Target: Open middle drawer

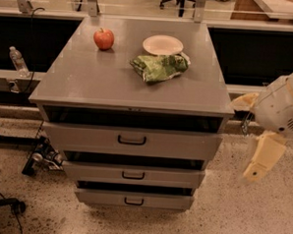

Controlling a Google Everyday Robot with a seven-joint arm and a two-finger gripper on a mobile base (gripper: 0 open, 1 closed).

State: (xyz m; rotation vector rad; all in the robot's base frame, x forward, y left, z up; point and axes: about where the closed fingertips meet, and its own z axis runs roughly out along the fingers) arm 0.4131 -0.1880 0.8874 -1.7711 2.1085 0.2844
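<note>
The middle drawer (173, 178) is the mid-sized grey front of a grey metal cabinet (89, 81), with a small black loop handle (133, 175) at its centre. It sits between the taller top drawer (184, 144) and the narrower bottom drawer (166, 201). A dark gap shows above each front. My gripper (260, 162), cream coloured, hangs from the white arm (284, 109) at the right. It is beside the cabinet a little higher than the cabinet top and touches nothing.
On the cabinet top lie a red apple (104, 38), a white plate (163, 44) and a green chip bag (159, 67). A water bottle (17, 60) stands on a rail at the left. Cables and a chair base (9, 205) lie on the speckled floor at the left.
</note>
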